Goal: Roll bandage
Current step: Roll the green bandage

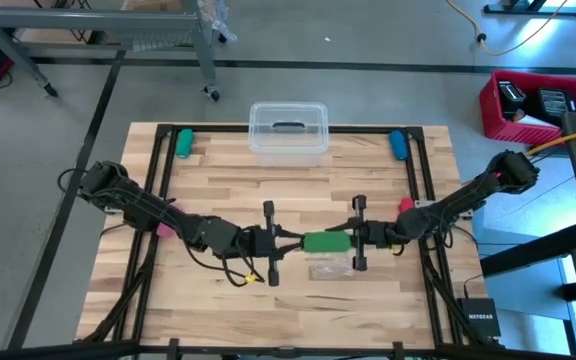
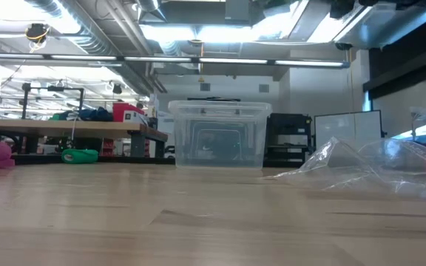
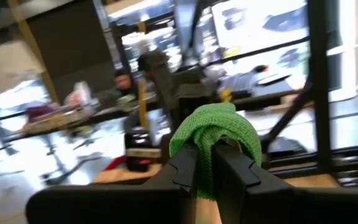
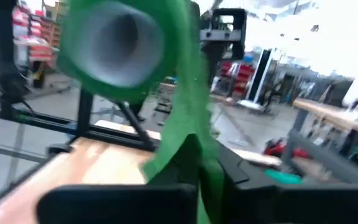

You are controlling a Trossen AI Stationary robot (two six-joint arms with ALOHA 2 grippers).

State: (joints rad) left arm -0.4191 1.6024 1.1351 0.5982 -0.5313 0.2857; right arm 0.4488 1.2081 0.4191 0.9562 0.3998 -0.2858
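The bright green bandage point(image 1: 326, 241) is stretched as a short bar between my two grippers over the table's middle. My left gripper point(image 1: 298, 240) is shut on its left end, and my right gripper point(image 1: 354, 238) is shut on its right end. In the left wrist view a green bunch point(image 3: 215, 132) bulges past the fingertips. In the right wrist view a rolled part with a hollow middle point(image 4: 114, 46) stands beyond the fingers, and a strip point(image 4: 188, 134) runs from it down between them. The low view shows neither the bandage nor a gripper. My left gripper pinches the bandage's bunched fabric point(image 3: 205, 171) between its two fingers, coming level from the table's left. Several layers bulge out beyond the fingertips. The bandage is lifted clear of the table. My right gripper pinches the loose strip point(image 4: 194, 165) that leads off the rolled part between its two fingers, coming level from the table's right. The strip runs along the fingers, and the roll stands beyond their tips, clear of the table.
A small clear plastic bag point(image 1: 330, 268) lies on the table just nearer than the grippers. A clear lidded box point(image 1: 288, 132) stands at the far edge, with a green cylinder point(image 1: 184, 143) to its left and a blue one point(image 1: 398, 145) to its right.
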